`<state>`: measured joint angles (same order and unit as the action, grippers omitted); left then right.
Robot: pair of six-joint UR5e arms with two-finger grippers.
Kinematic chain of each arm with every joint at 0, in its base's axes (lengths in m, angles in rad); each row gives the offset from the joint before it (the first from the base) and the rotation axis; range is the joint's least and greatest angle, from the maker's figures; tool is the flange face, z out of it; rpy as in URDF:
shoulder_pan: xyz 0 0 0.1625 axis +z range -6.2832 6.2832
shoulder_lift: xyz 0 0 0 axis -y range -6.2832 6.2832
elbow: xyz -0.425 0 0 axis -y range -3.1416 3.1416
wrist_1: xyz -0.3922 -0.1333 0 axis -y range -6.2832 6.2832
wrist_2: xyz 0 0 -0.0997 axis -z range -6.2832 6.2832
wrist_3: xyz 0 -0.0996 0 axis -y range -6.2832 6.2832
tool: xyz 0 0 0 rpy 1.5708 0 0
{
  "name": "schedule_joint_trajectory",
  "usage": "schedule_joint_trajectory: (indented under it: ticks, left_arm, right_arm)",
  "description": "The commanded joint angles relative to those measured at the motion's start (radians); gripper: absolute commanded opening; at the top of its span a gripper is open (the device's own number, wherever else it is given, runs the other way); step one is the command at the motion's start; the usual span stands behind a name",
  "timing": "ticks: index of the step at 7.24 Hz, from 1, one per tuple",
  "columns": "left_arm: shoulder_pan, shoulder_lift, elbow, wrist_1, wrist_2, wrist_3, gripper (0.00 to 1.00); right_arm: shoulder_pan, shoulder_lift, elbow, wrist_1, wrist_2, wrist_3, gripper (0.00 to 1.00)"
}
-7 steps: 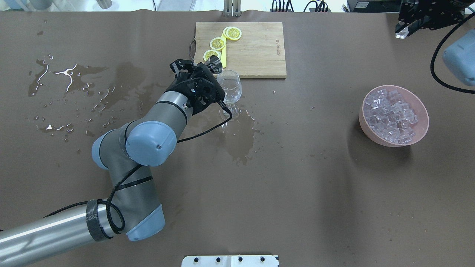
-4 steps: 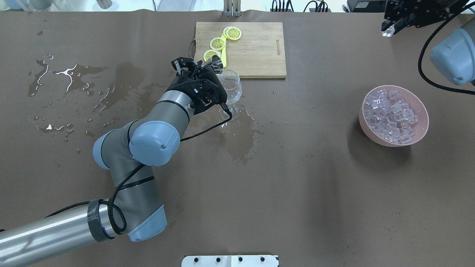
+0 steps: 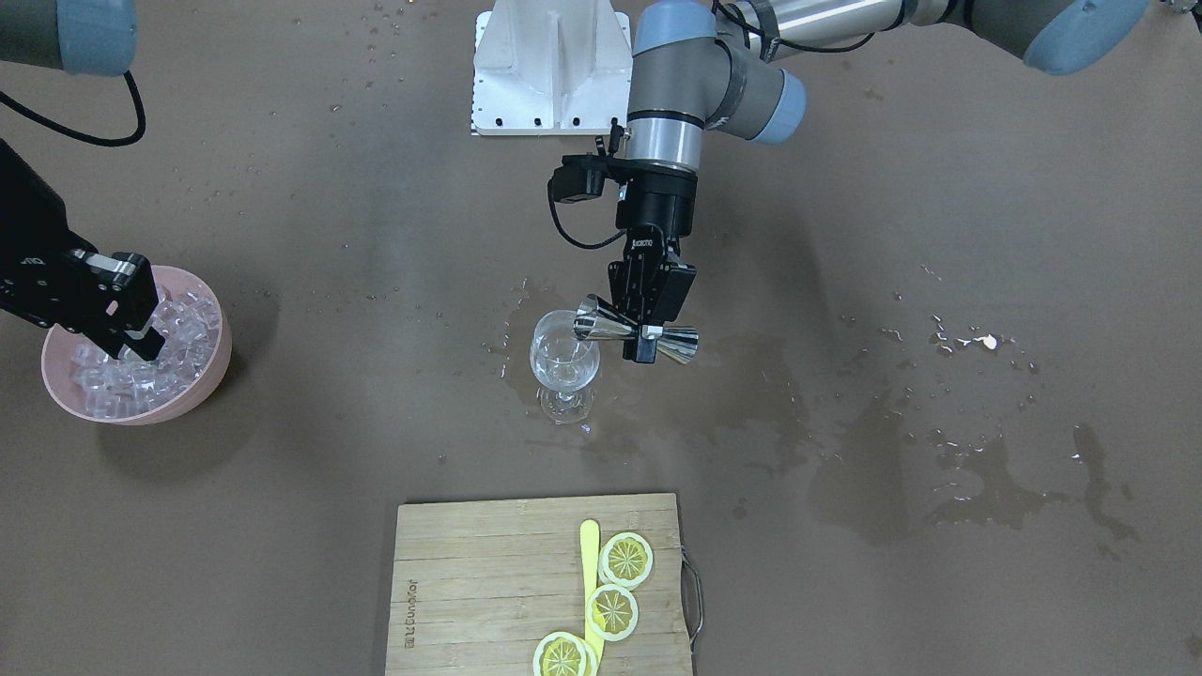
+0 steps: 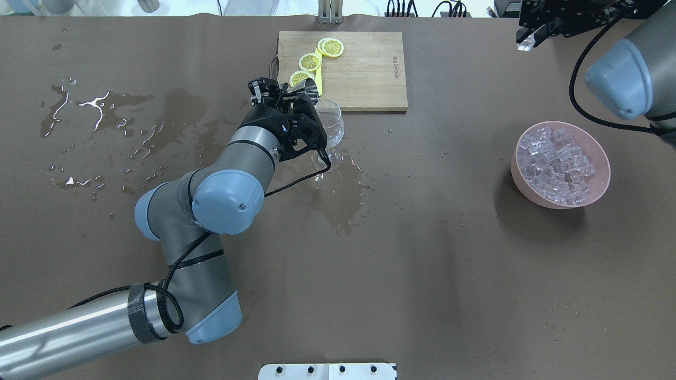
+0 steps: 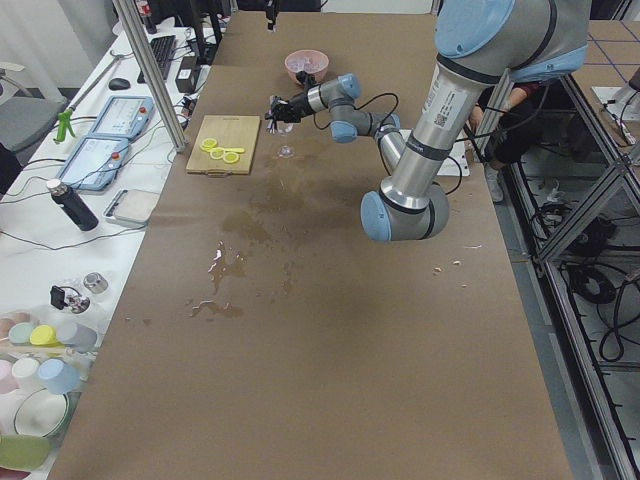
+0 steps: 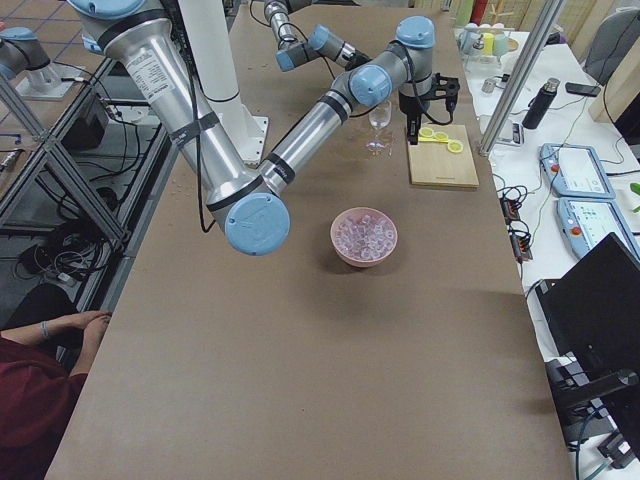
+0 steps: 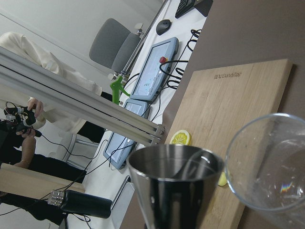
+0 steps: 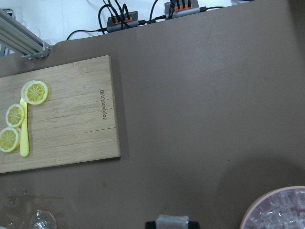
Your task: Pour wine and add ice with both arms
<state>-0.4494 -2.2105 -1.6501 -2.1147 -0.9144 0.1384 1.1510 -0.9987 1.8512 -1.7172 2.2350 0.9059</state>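
Observation:
My left gripper [image 3: 646, 329] is shut on a steel jigger [image 3: 631, 331], held on its side with its mouth at the rim of the upright wine glass [image 3: 563, 361]. In the overhead view the left gripper [image 4: 290, 96] and jigger [image 4: 304, 89] sit beside the glass [image 4: 331, 125]. I cannot make out wine in either. My right gripper [image 4: 525, 42] is raised near the far right edge, shut on one clear ice cube [image 4: 523, 46]. The pink bowl [image 4: 515, 170] holds many ice cubes [image 4: 557, 163].
A wooden cutting board [image 4: 364, 74] with lemon slices [image 4: 332, 47] and a yellow knife lies just beyond the glass. Spilled liquid [image 4: 338, 195] wets the table by the glass, with more puddles [image 4: 95, 105] at the far left. The white base bracket [image 3: 549, 66] stands at the robot's side.
My right gripper has moved left along the far edge with the ice cube. My left arm has shifted slightly, turning the jigger a little at the glass rim.

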Motion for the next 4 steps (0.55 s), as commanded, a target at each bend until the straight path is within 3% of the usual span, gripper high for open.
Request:
schedule_joint_trajectory:
  ticks: [1,4]
  left_arm:
    - [0.000,-0.004,0.003,0.022,0.020,0.045,0.00]
    - [0.002,-0.012,0.004,0.025,0.043,0.095,0.00]
  right_arm:
    - [-0.027,0.023,-0.001,0.001,-0.003,0.002,0.23]
    - [-0.068,0.066,-0.003,-0.001,-0.009,0.057,0.22]
